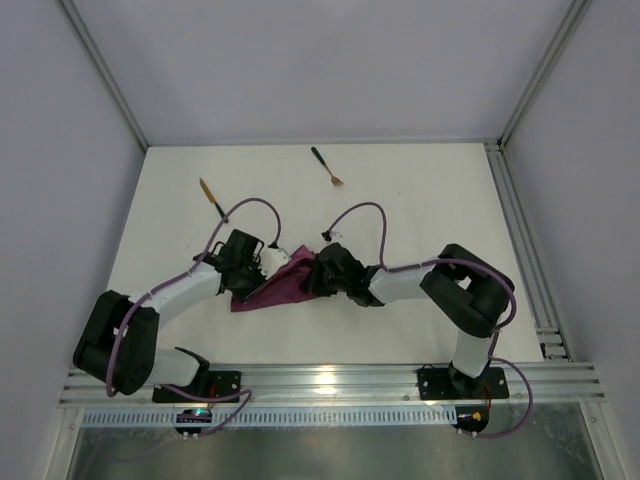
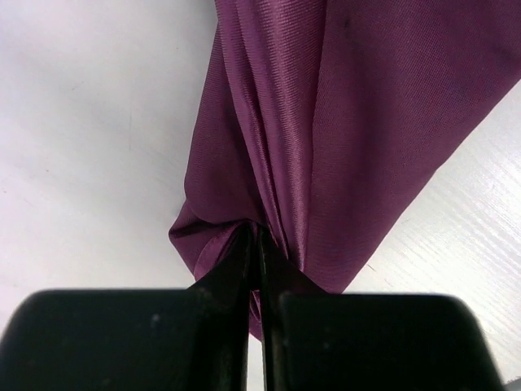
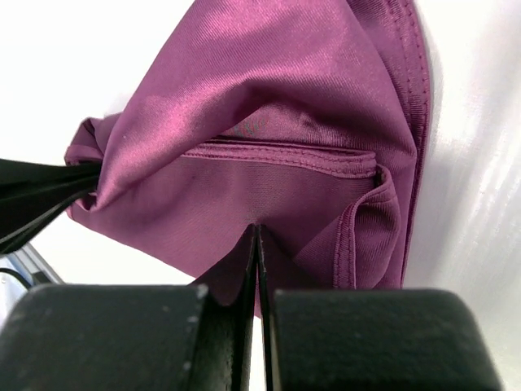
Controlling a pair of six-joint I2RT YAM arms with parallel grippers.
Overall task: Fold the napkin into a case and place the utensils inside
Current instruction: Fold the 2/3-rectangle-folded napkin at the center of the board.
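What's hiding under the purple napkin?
Only the white table shows around the napkin; whatever lies beneath is covered by cloth. The knife and fork lie in plain sight farther back, so they aren't under it. The left gripper pinches it.

Robot lab enclosure: white table (image 1: pixel 420 200), plain grey walls (image 1: pixel 320 60) (aluminium rails (image 1: pixel 350 383) at edges).

No text, label, brand, number or sign can be read in any view; the napkin (image 3: pixel 269 73) shows a faint pale mark just above its stitched edge in the right wrist view, too blurred to tell whether it is lettering.
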